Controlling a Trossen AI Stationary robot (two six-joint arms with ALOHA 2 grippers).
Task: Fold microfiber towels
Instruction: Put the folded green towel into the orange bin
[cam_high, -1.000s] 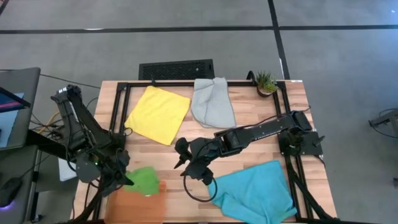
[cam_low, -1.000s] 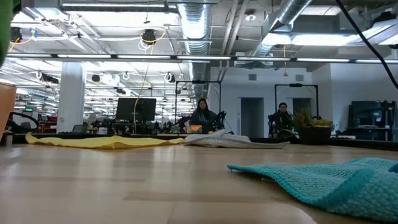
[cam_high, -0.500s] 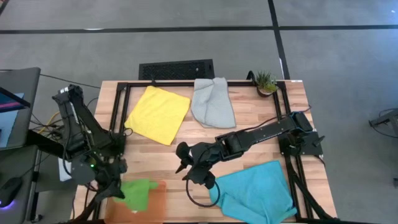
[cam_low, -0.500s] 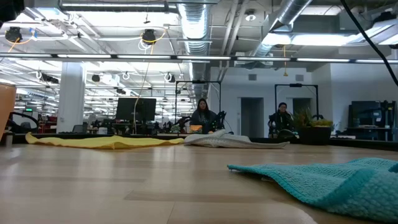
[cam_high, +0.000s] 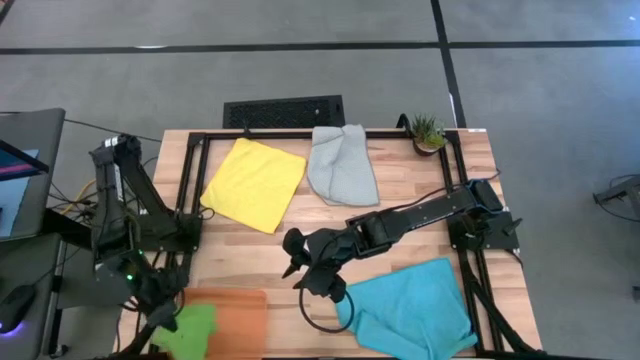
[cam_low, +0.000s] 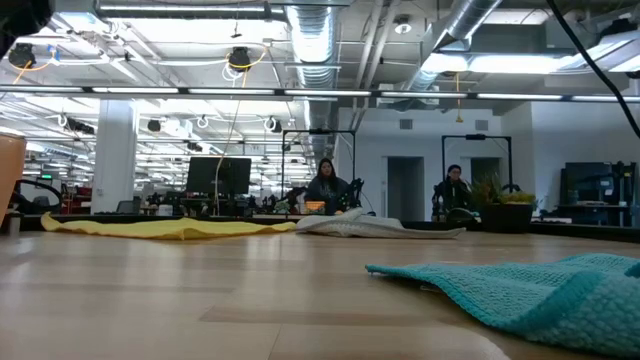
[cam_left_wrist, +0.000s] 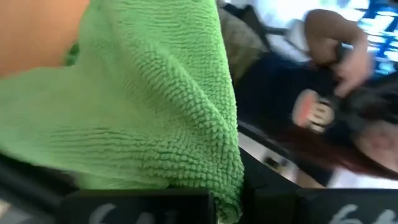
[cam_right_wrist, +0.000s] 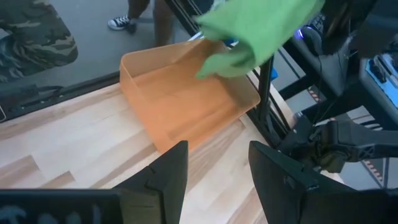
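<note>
The wooden desk (cam_high: 400, 250) carries the cloths. The turquoise-blue towel (cam_high: 410, 310) is the largest; it lies rumpled at the near right corner of the desk, one edge folded over itself, and in the low view (cam_low: 530, 290) it rises as a low ridge on the right. The yellow towel (cam_high: 254, 183) lies flat and spread, turned corner-on, near the far left of the desk. The light grey towel (cam_high: 342, 165) lies just beside it at the middle of the far edge, partly folded. The orange tray (cam_high: 232, 318) sits at the near left corner. The green towel (cam_high: 188, 328) hangs bunched over the tray's outer end at the left edge of the desk, gripped by the left end effector (cam_high: 158, 318), which is closed on it; the left wrist view is filled with its green weave (cam_left_wrist: 143, 112). The right end effector (cam_high: 298, 270) hovers over the bare middle of the desk, just beside the turquoise-blue towel's edge, its fingers (cam_right_wrist: 168, 174) spread apart and holding nothing. A small potted plant (cam_high: 427, 132) stands at the far right corner.
</note>
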